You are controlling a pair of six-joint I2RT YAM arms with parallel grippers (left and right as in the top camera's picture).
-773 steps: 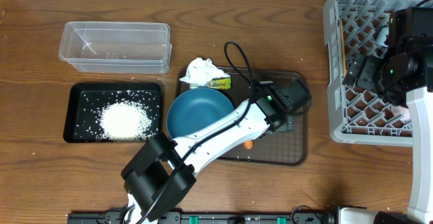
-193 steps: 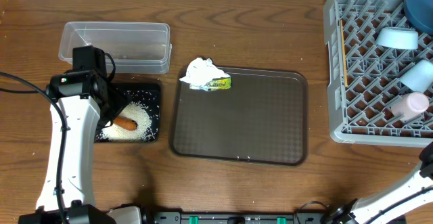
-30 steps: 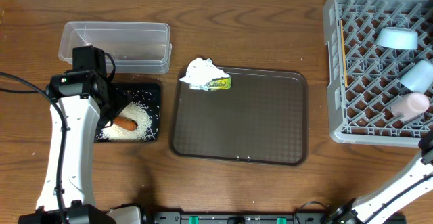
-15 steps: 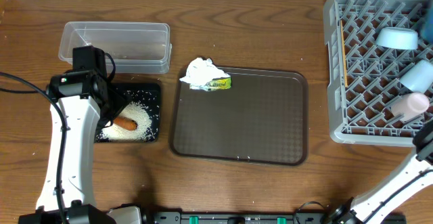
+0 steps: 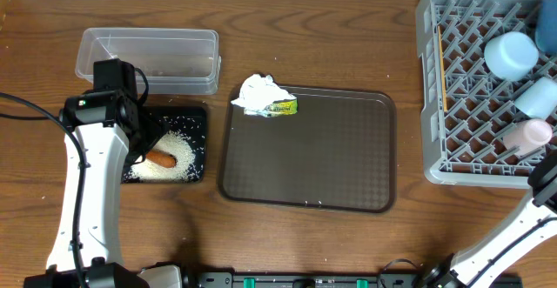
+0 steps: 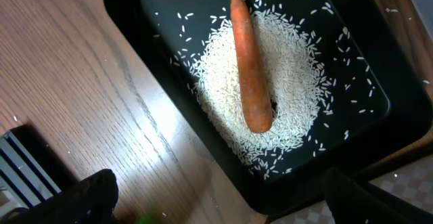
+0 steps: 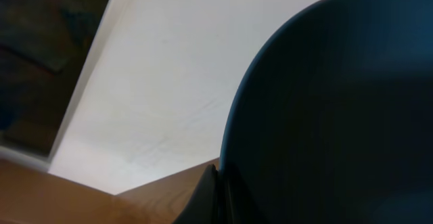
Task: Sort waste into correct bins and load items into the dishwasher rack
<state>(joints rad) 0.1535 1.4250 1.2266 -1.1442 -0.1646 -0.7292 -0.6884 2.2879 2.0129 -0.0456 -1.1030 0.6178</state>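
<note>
The orange carrot (image 6: 250,75) lies free on the heap of rice (image 6: 284,95) in the black tray (image 5: 196,118). My left gripper (image 6: 223,207) hangs open above the tray's near edge, nothing between its fingers (image 6: 91,191). Beside the tray stands the clear tub (image 5: 148,59). The tissue (image 5: 258,92) and the yellow-green wrapper (image 5: 282,107) rest at the brown tray's far left corner. In the grey rack (image 5: 435,105) are a small light-blue bowl (image 5: 512,55), a white cup (image 5: 534,97) and chopsticks (image 5: 441,57). My right gripper (image 7: 220,183) is shut on the rim of the large teal bowl (image 7: 331,116), out of the overhead view.
The brown serving tray (image 5: 306,149) lies at the middle of the table. A pinkish cup (image 5: 525,136) lies in the rack's near right part. My right arm's link (image 5: 544,188) crosses the lower right corner. A white wall fills the right wrist view behind the bowl.
The small light-blue bowl in the rack has shifted a little and now shows a rounder face. The right arm's link at the lower right edge moved slightly. The left arm has moved over to the black tray.
</note>
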